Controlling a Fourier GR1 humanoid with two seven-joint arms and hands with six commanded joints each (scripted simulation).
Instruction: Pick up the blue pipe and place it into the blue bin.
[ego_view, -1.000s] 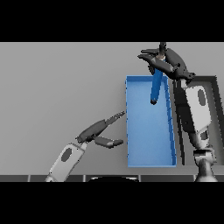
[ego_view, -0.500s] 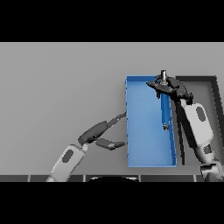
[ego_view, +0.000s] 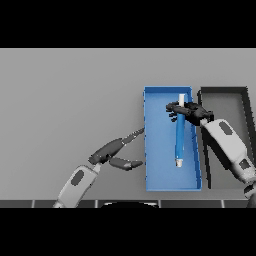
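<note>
The grey worktop (ego_view: 75, 100) carries two open containers side by side at the 3 o'clock side of the view: the blue bin (ego_view: 155, 175) and, just beside it further toward 3 o'clock, a dark bin (ego_view: 225, 92). The right arm enters from 4 o'clock and its right hand (ego_view: 192, 112) sits over the upper part of the blue bin, fingers curled round the upper end of the blue pipe (ego_view: 179, 140). The pipe runs lengthwise along the bin, from 12 to 6 o'clock, wholly within the bin's walls; its lower end appears at or close to the bin floor, though contact cannot be confirmed. The left hand (ego_view: 112, 152) shows at 7 o'clock, on the worktop just outside the bin's near wall, fingers straight and relaxed, one pointing toward the bin, holding nothing. Assessment: pickup and carry are complete and the pipe is positioned inside the target. Outstanding, in my judgement: opening the right fingers to release the pipe and withdrawing the hand clear of the bin.
</note>
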